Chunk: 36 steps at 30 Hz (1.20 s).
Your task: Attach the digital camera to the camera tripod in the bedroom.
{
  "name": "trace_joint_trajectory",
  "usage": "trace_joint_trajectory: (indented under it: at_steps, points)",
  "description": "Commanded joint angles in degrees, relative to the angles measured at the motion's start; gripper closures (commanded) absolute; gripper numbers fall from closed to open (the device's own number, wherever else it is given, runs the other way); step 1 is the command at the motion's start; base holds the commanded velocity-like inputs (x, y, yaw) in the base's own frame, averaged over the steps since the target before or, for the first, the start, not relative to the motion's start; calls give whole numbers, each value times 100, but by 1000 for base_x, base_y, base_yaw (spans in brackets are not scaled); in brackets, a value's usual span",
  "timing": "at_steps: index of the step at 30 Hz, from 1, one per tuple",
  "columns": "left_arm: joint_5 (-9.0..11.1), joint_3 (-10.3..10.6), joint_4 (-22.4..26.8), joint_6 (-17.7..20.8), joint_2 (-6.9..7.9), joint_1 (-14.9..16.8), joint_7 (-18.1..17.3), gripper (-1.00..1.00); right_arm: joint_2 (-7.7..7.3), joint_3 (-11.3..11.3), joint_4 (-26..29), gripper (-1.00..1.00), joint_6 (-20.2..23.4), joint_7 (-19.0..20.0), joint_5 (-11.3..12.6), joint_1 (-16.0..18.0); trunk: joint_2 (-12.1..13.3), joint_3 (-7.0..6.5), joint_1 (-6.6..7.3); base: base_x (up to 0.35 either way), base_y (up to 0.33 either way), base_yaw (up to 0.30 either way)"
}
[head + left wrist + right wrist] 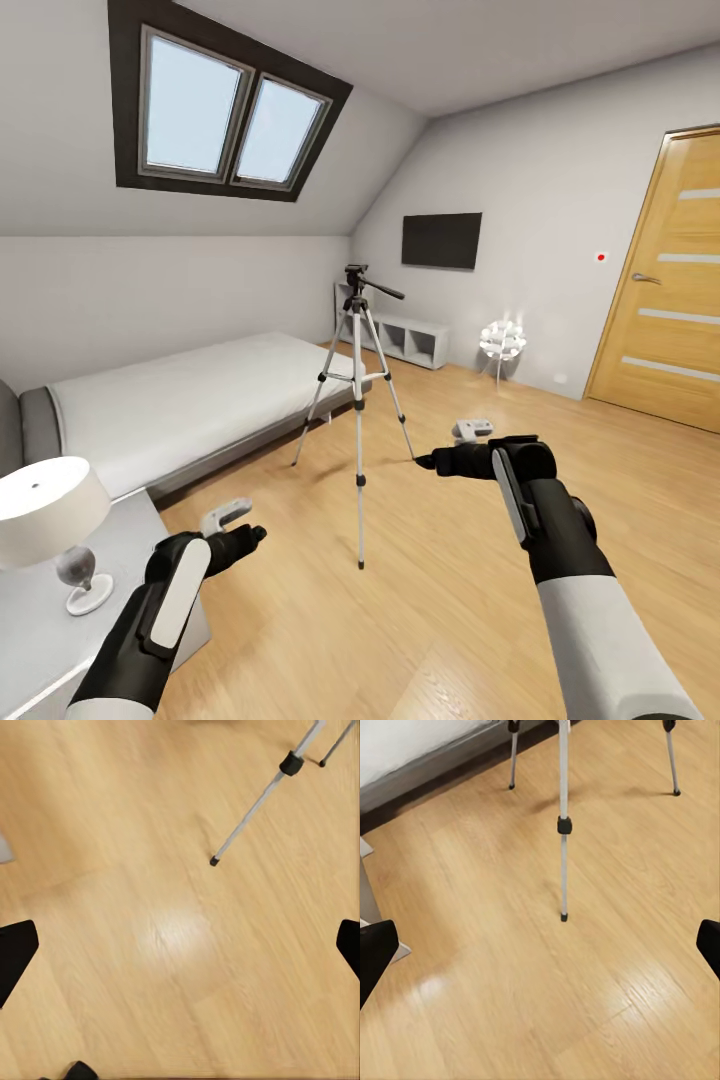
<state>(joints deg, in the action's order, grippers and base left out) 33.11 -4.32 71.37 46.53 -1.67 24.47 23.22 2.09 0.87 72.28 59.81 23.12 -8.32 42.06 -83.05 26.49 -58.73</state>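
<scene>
Tripod [358, 400] upright on the wood floor [450, 590] of the bedroom, beside the grey bed [190, 405], nothing mounted on its head; one leg's foot near in both wrist views. Left tool [240, 535] and right tool [432, 462] both wide open and empty, held over the floor.

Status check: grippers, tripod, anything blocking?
Left gripper and right gripper open, empty. Camera tripod upright ahead beside bed. Floor path clear.
</scene>
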Motion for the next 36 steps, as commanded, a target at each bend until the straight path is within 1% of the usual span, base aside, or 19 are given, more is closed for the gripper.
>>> trace_joint_trajectory:
  at_steps: [1, 2, 5, 9, 20, 29, 36]
  points:
    - [52, 33, 7, 18, -18, 4, 48, -100, 4, 9, 9, -100, 19, 52, -57, 5, -4, 7, 0, 0, 0, 0]
    - [47, 91, 8, 16, -36, 4, 49, -100, 3, 11, 14, -100, 19, 50, -54, 4, -4, 7, 0, 0, 26, 0]
    - [41, 152, 8, 15, -56, 5, 50, -100, 2, 15, 19, -100, 19, 52, -56, 3, -4, 7, 0, 0, 105, 0]
    - [48, 181, 9, 17, -61, 5, 50, -100, 2, 11, 20, -100, 19, 48, -46, 4, -4, 7, 0, 0, 165, 0]
    - [88, 193, 9, 30, -59, 5, 58, -100, 2, 17, -18, -100, 19, 46, -30, 3, -4, 7, 0, 0, 31, 0]
    - [59, 203, 17, 33, -61, 5, 59, -100, 2, 31, -39, -100, 19, 52, -7, 4, -4, 7, 0, 0, 33, 0]
    - [65, 204, 18, 31, -64, 5, 59, -100, 2, 40, -226, -100, 19, 52, -17, 4, -4, 7, 0, 0, 31, 0]
